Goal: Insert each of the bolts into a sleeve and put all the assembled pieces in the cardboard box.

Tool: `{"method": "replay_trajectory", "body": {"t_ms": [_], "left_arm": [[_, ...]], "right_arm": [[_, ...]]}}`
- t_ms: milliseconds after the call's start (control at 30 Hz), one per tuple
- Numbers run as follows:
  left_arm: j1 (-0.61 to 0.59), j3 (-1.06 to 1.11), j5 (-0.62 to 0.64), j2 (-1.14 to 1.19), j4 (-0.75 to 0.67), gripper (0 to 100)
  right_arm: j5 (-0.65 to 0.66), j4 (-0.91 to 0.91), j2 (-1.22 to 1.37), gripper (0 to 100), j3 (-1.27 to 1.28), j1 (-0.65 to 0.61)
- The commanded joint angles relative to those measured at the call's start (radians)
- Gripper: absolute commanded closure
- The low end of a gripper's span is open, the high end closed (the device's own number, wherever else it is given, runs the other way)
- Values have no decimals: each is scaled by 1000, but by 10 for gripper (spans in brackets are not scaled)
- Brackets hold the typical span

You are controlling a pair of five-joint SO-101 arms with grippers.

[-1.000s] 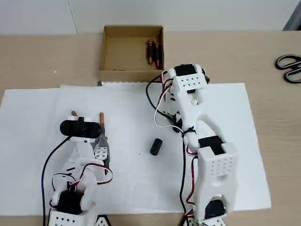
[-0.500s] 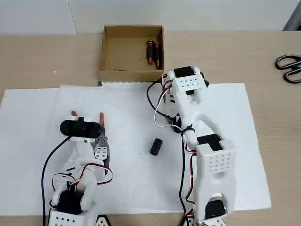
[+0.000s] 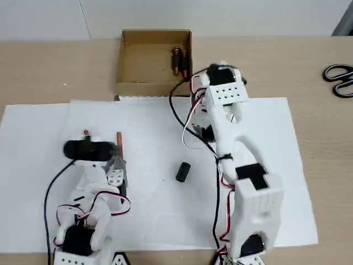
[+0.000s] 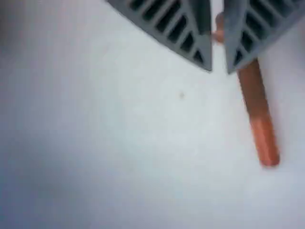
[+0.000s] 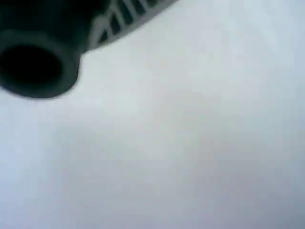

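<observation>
A copper bolt (image 4: 257, 119) lies on the white paper beneath the grey fingers of my left gripper (image 4: 218, 67), which is nearly shut but not gripping it. From above, that bolt (image 3: 119, 141) sticks out ahead of the left gripper (image 3: 119, 163), and a second bolt (image 3: 86, 132) lies just beside it. My right gripper holds a black sleeve (image 5: 33, 67) against a ribbed grey finger (image 5: 124, 16), its bore facing the camera. The right arm's wrist (image 3: 223, 91) hangs near the cardboard box (image 3: 132, 61). A loose black sleeve (image 3: 182, 171) rests mid-paper. Assembled pieces (image 3: 179, 59) lie in the box.
The white paper sheet (image 3: 276, 143) covers most of the table between the arms. Scissors (image 3: 339, 77) lie on the wood at the far right edge. Red, black and white cables (image 3: 190, 118) loop beside the right arm.
The right arm has stretched farther from its base, its wrist now closer to the box's corner. The left arm's wrist shifted slightly left. The bolts and loose sleeve stayed put.
</observation>
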Motion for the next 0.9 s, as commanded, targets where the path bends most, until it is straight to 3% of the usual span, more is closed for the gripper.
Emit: {"method": "replay_trajectory", "body": {"t_ms": [0,167,400,633,867], "left_arm": [[-3,-120,15,-6,41,994],[-5,-246,14,103,130,994],[-54,-601,14,545,143,994],[-68,-977,15,956,407,994],[-199,-1225,-2,1249,620,994]], "right_arm": [[18,19,-134,996,-43,-5],[14,28,-200,996,52,-2],[15,27,-285,996,226,-2],[15,25,-318,996,311,65],[18,25,-318,996,328,173]]}}
